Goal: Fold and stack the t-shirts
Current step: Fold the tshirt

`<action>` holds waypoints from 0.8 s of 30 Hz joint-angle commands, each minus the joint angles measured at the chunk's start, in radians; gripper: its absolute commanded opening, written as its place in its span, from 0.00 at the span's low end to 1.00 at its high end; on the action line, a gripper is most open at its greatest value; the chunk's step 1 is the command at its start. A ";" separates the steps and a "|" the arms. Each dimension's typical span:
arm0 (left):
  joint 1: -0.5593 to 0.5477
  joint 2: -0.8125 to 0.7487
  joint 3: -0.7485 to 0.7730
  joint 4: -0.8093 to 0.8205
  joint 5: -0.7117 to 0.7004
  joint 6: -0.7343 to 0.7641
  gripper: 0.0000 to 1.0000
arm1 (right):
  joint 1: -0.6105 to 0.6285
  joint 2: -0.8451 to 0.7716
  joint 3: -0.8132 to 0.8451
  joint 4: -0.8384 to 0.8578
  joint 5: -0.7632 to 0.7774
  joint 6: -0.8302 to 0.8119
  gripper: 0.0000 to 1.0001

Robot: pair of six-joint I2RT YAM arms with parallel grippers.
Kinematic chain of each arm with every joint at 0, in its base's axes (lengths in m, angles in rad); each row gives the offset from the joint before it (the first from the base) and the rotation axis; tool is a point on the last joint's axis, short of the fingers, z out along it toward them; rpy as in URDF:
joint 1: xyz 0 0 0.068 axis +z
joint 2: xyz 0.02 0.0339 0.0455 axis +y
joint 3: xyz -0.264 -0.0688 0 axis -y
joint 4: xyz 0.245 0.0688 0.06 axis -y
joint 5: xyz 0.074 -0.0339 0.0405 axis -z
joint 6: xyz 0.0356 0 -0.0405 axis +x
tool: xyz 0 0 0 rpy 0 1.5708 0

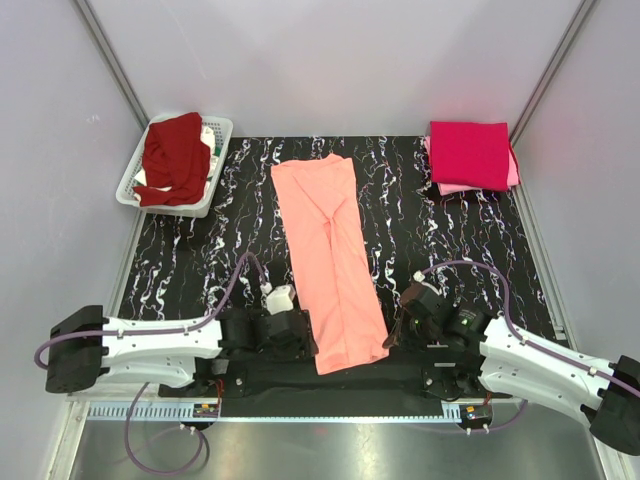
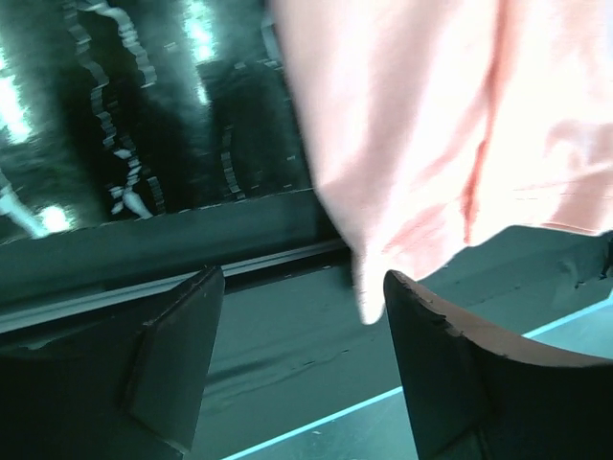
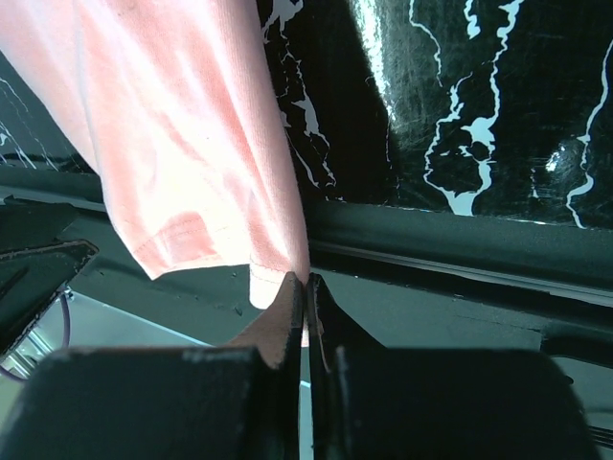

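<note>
The right gripper (image 3: 305, 284) is pinched fully together on the near corner of the hem of a salmon-peach cotton t-shirt (image 3: 192, 144). Across that hem, the left gripper (image 2: 299, 287) stands wide apart and grips nothing; the shirt's other near corner hangs loose between its fingers, closer to the right one. From the two grippers the shirt runs away as a long, narrow, lengthwise-folded strip over the black white-veined tabletop (image 1: 220, 230). Far beyond the left gripper sits a white plastic basket (image 1: 130, 187) with a dark maroon-red tee (image 1: 172, 155) heaped in it. Far beyond the right gripper lies a folded crimson-magenta tee (image 1: 470, 152) on top of a light pink tee (image 1: 458, 188).
</note>
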State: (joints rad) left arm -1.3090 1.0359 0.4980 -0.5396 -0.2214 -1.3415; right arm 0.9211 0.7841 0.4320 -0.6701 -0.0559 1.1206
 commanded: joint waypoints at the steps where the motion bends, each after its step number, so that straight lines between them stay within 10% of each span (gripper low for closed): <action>1: -0.013 0.056 0.063 0.108 -0.018 0.048 0.73 | 0.005 0.001 -0.010 0.026 -0.004 0.008 0.00; 9: -0.029 0.237 0.137 0.193 0.023 0.091 0.61 | 0.005 0.004 -0.021 0.044 -0.009 0.007 0.00; 13: -0.039 0.289 0.185 0.144 0.028 0.100 0.00 | 0.005 0.000 -0.021 0.040 -0.009 0.005 0.00; 24: -0.090 -0.017 0.203 -0.226 -0.122 -0.116 0.00 | 0.031 -0.106 0.034 -0.048 0.005 0.076 0.00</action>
State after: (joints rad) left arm -1.3819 1.0958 0.6678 -0.6556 -0.2680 -1.3743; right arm 0.9329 0.6987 0.4160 -0.6788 -0.0700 1.1580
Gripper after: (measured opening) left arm 0.012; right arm 0.018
